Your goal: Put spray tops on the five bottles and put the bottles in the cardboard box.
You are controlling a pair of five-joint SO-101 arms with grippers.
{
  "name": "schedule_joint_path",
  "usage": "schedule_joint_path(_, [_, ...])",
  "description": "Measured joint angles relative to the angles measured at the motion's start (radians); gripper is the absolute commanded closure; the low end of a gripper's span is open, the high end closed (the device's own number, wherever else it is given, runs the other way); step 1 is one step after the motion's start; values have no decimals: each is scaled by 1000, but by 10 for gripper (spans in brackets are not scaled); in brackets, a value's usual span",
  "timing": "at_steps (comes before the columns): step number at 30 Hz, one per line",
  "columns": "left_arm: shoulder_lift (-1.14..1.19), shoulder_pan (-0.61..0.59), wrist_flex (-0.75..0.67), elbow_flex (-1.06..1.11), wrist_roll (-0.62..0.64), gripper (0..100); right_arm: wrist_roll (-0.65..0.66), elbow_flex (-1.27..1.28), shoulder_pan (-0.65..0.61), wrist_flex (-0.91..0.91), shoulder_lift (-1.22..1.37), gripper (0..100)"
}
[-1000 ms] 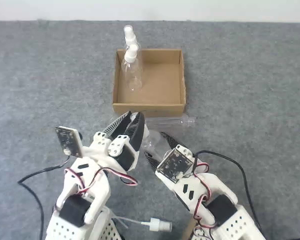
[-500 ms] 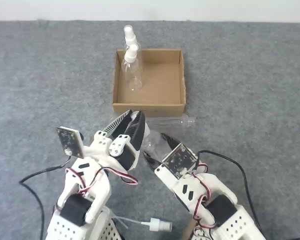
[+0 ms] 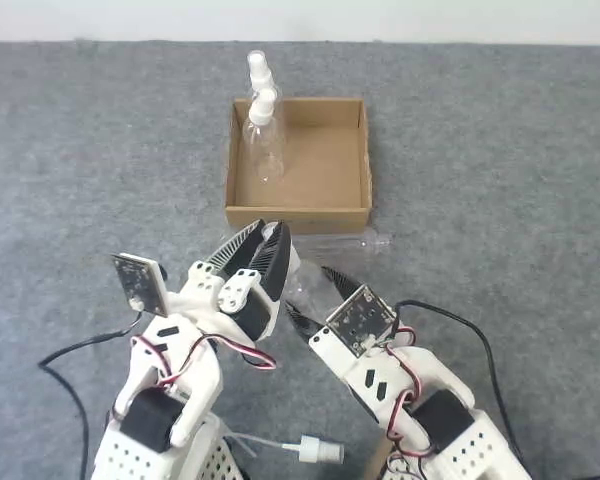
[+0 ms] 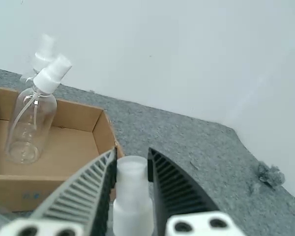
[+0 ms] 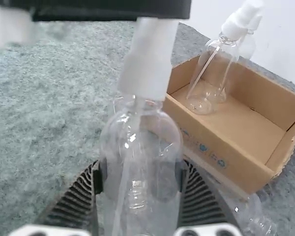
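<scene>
Open grey felt surface [image 3: 500, 150] spreads at 3 and 9 o'clock of the cardboard box [image 3: 365, 160]. The left tool [image 3: 265, 232] pinches a white spray top [image 4: 132, 196] at the neck of a clear bottle [image 5: 140, 147], which is clamped in the right tool [image 3: 308, 290]. A capped bottle [image 3: 263, 140] stands in the box's 10 o'clock corner. An uncapped bottle [image 3: 350, 243] lies along its 6 o'clock wall.
</scene>
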Motion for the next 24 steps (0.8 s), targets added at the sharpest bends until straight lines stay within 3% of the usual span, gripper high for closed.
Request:
schedule_joint_path(6, [0, 52, 115, -63, -8, 988, 0, 0, 0, 2, 0, 992])
schedule_joint_path(17, [-2, 63, 133, -72, -9, 981, 0, 0, 5, 2, 0, 992])
schedule_joint_path(24, [-2, 63, 137, -80, -9, 833, 0, 0, 6, 2, 0, 992])
